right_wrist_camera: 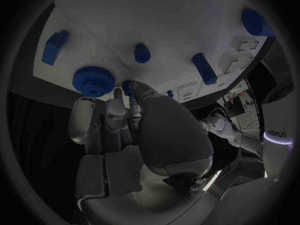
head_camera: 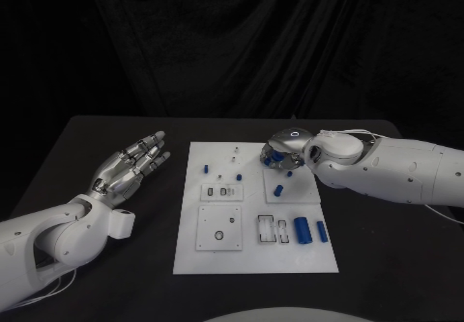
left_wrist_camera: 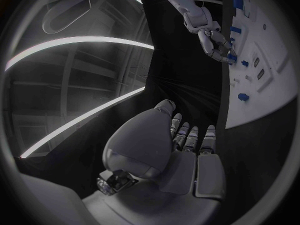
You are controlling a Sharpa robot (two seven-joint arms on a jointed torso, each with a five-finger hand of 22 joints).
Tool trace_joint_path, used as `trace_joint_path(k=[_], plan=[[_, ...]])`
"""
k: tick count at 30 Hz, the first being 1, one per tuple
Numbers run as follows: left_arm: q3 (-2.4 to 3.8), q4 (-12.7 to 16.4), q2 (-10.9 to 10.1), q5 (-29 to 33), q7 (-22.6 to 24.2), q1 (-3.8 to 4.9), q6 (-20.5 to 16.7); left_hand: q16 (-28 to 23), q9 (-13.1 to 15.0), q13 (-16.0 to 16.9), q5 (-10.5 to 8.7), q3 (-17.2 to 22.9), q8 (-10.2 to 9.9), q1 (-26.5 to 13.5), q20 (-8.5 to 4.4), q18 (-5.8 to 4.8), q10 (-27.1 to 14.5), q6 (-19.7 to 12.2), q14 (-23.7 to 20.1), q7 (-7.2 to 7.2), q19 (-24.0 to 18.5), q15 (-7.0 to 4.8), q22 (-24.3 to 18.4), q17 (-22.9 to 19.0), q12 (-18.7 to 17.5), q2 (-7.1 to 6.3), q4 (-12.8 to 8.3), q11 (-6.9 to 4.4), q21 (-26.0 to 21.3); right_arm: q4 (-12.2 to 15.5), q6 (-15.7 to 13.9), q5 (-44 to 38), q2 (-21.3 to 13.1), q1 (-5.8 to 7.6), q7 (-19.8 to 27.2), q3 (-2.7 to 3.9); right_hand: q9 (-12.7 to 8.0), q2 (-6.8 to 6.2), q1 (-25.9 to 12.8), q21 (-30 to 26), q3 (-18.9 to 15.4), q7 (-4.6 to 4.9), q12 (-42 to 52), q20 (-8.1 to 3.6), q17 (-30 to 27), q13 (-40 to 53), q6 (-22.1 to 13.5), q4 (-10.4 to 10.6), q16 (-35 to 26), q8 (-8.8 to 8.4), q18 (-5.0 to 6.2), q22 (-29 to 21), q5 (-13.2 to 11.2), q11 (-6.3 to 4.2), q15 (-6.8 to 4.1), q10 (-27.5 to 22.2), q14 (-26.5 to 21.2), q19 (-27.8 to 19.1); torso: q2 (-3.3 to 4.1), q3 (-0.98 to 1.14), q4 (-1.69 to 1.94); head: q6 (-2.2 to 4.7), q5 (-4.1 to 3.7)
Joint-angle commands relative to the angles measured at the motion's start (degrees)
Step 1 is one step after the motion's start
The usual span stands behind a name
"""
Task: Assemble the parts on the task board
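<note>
a black cloth-covered table stands before dark drapes, and the white flat board lies in its middle. on the board are two blue cylinders side by side near its right edge, a small blue peg upright toward the left, and a short blue part on a raised square plate.

the right robot hand is down over the board's far right corner, fingers curled in at a blue gear that lies there. the palm hides the fingertips, so i cannot tell whether they pinch anything. the gear is toothed, and beside it stand a round peg and a blocky piece.

the left robot hand hovers off the board's left side, palm inward, silver fingers straight and spread, holding nothing.
</note>
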Motion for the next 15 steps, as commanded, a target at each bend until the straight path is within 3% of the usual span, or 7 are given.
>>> trace_joint_path(k=[1, 5, 9, 15], plan=[[0.04, -0.08, 0.23, -0.14, 6.40, 0.11, 1.08, -0.04, -0.05, -0.06, -0.08, 0.43, -0.43, -0.01, 0.38, 0.64, -0.48, -0.52, -0.33, 0.10, 0.02, 0.11, 0.06, -0.01, -0.24, -0.56, 0.04, 0.16, 0.31, -0.11, -1.09, -0.46, 0.09, -0.15, 0.81, 0.04, 0.78, -0.57, 0.09, 0.35, 0.61, 0.10, -0.37, 0.01, 0.41, -0.03, 0.76, -0.01, 0.40, 0.38, -0.99, 0.43, -0.40, -0.25, -0.05, 1.33, 0.62, 0.58, -0.07, 0.03, 0.09, -0.16, -0.14], [0.04, -0.25, 0.40, -0.14, 6.30, 0.11, 1.29, -0.04, -0.04, -0.06, -0.09, 0.51, -0.43, 0.00, 0.43, 0.64, -0.53, -0.52, -0.32, 0.12, 0.04, 0.19, 0.07, -0.01, -0.22, -0.55, 0.03, 0.18, 0.32, -0.22, -1.48, -0.45, 0.18, -0.16, 1.26, 0.04, 2.53, -0.40, 0.53, 0.68, 1.63, 0.26, -0.68, -0.37, 0.69, -0.05, 1.37, -0.15, 0.50, 0.99, -1.10, 1.11, -0.85, -0.99, -0.53, 4.11, 0.83, 0.93, -0.08, 0.05, 0.08, -0.23, -0.12], [0.04, -0.33, 0.47, -0.14, 6.21, 0.10, 1.40, -0.01, -0.04, -0.05, -0.10, 0.62, -0.44, 0.00, 0.52, 0.64, -0.57, -0.51, -0.29, 0.13, 0.09, 0.30, 0.08, 0.00, -0.16, -0.54, 0.02, 0.20, 0.34, -0.39, -2.81, -0.45, 0.14, -0.16, 1.88, 0.04, 5.05, 0.10, 1.51, 0.26, 2.83, 1.29, -1.57, -1.02, -1.52, -0.12, 2.54, -0.63, -0.93, 2.03, -1.03, 1.02, -2.62, -1.90, -1.19, 7.71, 0.12, 0.62, -0.08, 0.06, -0.05, -0.26, 0.02], [0.04, -0.40, 0.52, -0.14, 6.08, 0.10, 1.50, 0.01, -0.02, -0.04, -0.10, 0.71, -0.42, 0.00, 0.61, 0.64, -0.61, -0.43, -0.27, 0.16, 0.12, 0.39, 0.09, 0.01, -0.11, -0.54, 0.01, 0.20, 0.36, 0.10, -6.17, 0.64, -0.19, -0.05, 3.09, 0.04, 7.65, 0.09, 2.13, 1.61, 3.49, 2.55, -3.01, -1.61, -0.37, -0.14, 3.14, -0.95, -0.64, 2.57, -1.58, 3.26, -2.81, -2.60, -1.85, 11.93, 1.27, 2.16, -0.13, 0.03, -0.01, -0.17, 0.23]])
